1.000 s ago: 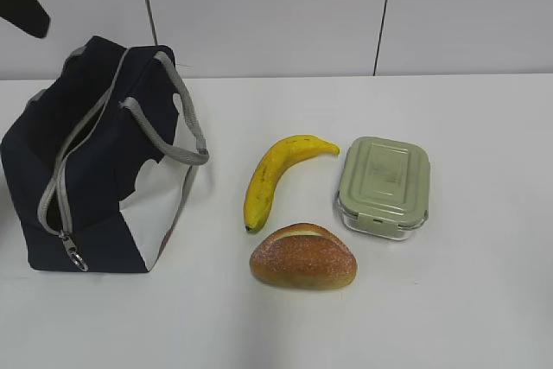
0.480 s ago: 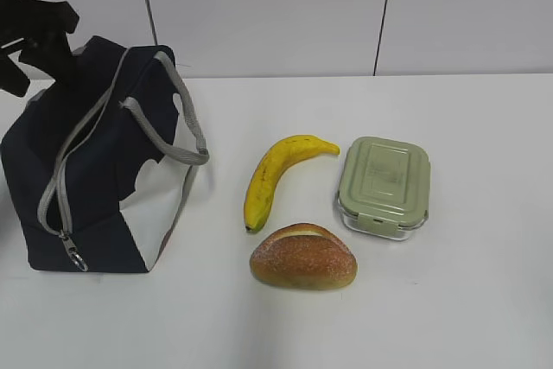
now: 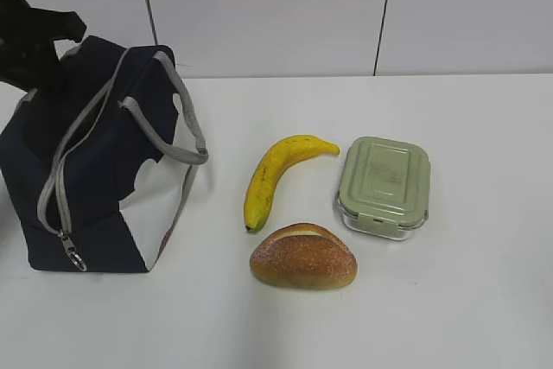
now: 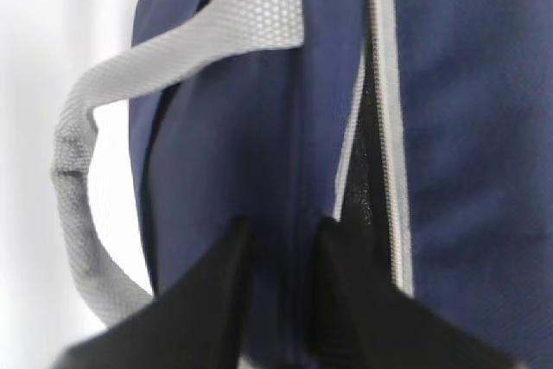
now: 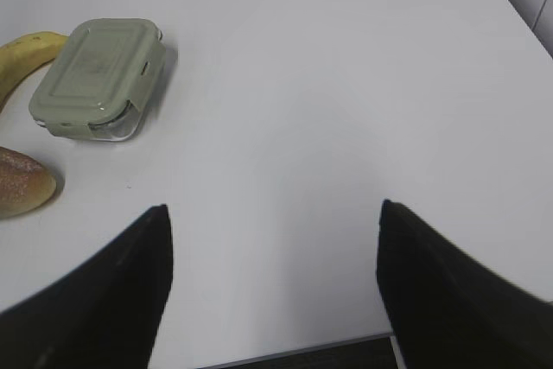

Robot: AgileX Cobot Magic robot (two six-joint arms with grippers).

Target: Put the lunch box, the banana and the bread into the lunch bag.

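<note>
While the banana (image 3: pixel 277 177), bread (image 3: pixel 303 257) and lunch box (image 3: pixel 384 186) sat unpacked right of the lunch bag (image 3: pixel 86 170), the left gripper (image 4: pixel 281 239) pinched its far top fabric, zipper barely parted, and the right gripper (image 5: pixel 272 213) hung released.

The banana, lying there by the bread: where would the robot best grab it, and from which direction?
Probably across the middle of the banana, coming straight down from above. It lies flat on the table, curved, with open space along both long sides. Its stem end nearly reaches the lunch box and its lower tip nears the bread, so the ends are crowded.
</note>
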